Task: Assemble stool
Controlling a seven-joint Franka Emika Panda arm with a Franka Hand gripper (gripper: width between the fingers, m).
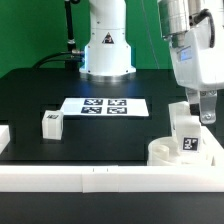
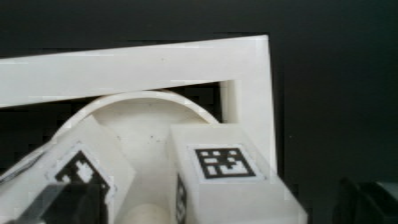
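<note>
The round white seat disc (image 1: 162, 153) lies in the corner of the white border bars at the exterior view's right. A white leg with a tag (image 1: 188, 138) stands upright on it. In the wrist view this leg (image 2: 224, 165) rises from the seat (image 2: 139, 130), and a second tagged leg (image 2: 71, 172) stands next to it. A third leg (image 1: 52, 123) lies loose on the table at the exterior view's left. My gripper (image 1: 200, 116) is over the seat, open. Its dark fingers (image 2: 370, 202) straddle the upright leg with a gap on each side.
The marker board (image 1: 105, 105) lies flat in the middle of the black table. White border bars (image 1: 90, 178) run along the front edge and meet in a corner (image 2: 240, 62) by the seat. The robot base (image 1: 106, 50) stands at the back.
</note>
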